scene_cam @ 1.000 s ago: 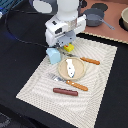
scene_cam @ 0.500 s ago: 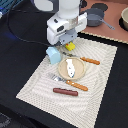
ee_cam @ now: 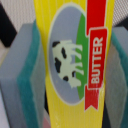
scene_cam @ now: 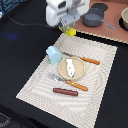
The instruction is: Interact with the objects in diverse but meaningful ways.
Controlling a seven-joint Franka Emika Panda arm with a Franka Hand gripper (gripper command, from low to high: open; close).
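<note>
We see the gripper [scene_cam: 70,28] clamped on the yellow butter packet [ee_cam: 75,65], lifted over the placemat's [scene_cam: 100,90] 12 o'clock edge. The blue cup [scene_cam: 53,54] stands at 7 o'clock from it; grey pots [scene_cam: 94,19] sit at 2 o'clock.

Before me: striped placemat [scene_cam: 102,75] bearing a tan plate [scene_cam: 80,71], knife [scene_cam: 89,60] and fork [scene_cam: 70,83]; beyond, a grey pot [scene_cam: 94,19].

- The plate [scene_cam: 64,74] sits mid-placemat [scene_cam: 100,95], with the white piece [scene_cam: 70,67] on it.
- Cup [scene_cam: 53,54]: just beside the plate, toward the exterior view's left.
- Knife [scene_cam: 88,60]: behind the plate.
- Fork [scene_cam: 70,82]: before it.
- Sausage [scene_cam: 65,92]: before the fork.
- Butter packet [scene_cam: 70,31], between the gripper [scene_cam: 68,27] pads: well behind the plate.
- Pot [scene_cam: 93,19]: beyond the placemat.
</note>
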